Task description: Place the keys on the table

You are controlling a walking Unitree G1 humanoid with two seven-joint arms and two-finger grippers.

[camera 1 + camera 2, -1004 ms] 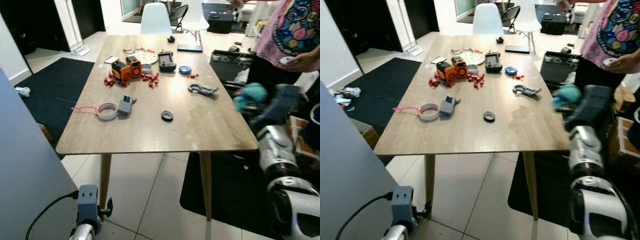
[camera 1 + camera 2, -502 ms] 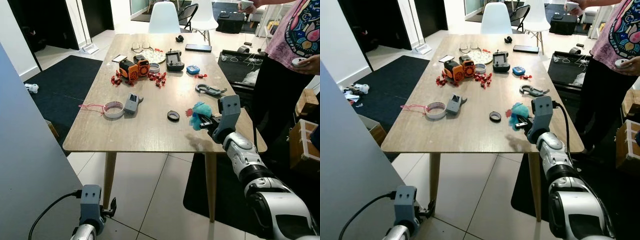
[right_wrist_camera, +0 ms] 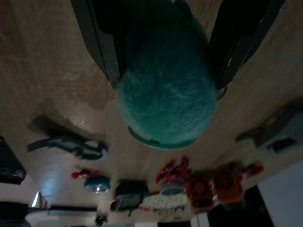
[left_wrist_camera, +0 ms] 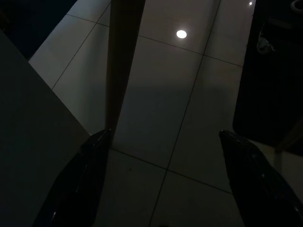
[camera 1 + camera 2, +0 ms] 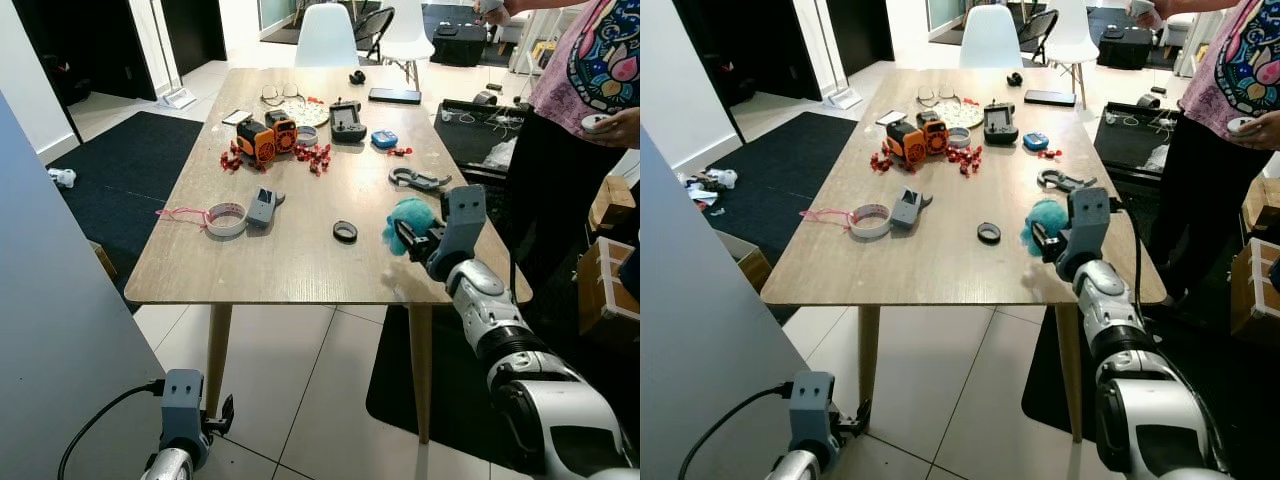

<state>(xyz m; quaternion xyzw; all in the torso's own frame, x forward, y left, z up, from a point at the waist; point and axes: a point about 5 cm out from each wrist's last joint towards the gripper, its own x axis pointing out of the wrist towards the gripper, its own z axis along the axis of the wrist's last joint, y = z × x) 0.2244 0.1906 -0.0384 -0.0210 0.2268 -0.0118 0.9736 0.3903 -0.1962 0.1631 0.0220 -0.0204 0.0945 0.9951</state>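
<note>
over the tabletop's (image 5: 300, 255) right edge: right hand (image 5: 418, 238) closed on the keys (image 5: 408, 218) with teal pompom, held just above the wood; release still to do, left hand (image 4: 161, 189) idle, spread.

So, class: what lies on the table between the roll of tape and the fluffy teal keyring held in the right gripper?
A grey gadget beside the roll of tape, then a small black ring, before the fluffy teal keyring in the right gripper; head views.
</note>
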